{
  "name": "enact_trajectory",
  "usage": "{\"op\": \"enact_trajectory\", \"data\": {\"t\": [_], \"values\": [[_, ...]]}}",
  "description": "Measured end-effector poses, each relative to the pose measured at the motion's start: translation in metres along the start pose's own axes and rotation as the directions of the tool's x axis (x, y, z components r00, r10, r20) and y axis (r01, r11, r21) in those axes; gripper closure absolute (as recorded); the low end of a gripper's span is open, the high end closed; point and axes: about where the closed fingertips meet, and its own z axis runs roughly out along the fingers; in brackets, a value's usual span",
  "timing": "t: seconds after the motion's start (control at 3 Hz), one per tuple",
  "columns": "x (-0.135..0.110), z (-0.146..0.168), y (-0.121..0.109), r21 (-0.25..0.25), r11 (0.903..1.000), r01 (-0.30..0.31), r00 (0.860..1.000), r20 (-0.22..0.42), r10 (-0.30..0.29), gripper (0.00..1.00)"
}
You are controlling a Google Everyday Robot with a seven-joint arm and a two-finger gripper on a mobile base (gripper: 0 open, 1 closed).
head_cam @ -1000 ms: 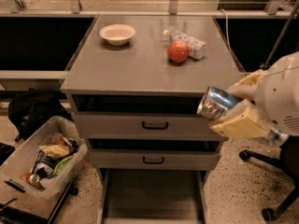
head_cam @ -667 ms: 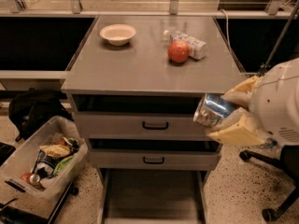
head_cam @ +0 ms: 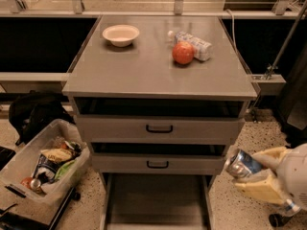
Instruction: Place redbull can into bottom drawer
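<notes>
The redbull can is a shiny silver-and-blue can held in my gripper at the lower right, to the right of the cabinet and level with the second drawer front. The pale yellow fingers are shut around the can, which is tilted with its end facing left. The bottom drawer is pulled open at the foot of the cabinet, its flat grey floor bare. The can is right of and above the open drawer.
On the cabinet top stand a white bowl, a red apple and a clear plastic bottle. Two upper drawers with black handles are closed. A clear bin of rubbish sits at the left.
My gripper with the can has moved down, from level with the top drawer to level with the second drawer. The view has not moved.
</notes>
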Motion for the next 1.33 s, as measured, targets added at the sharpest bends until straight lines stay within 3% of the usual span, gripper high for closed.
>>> {"op": "enact_trajectory", "data": {"t": [0.33, 1.0, 1.33], "values": [[0.046, 0.026, 0.005, -0.036, 0.9936, -0.107, 0.994, -0.016, 0.107, 1.00], [0.059, 0.029, 0.011, -0.017, 0.9960, -0.088, 0.996, -0.010, 0.088, 1.00], [0.079, 0.080, 0.026, -0.053, 0.9963, -0.068, 0.997, -0.023, 0.067, 1.00]]}}
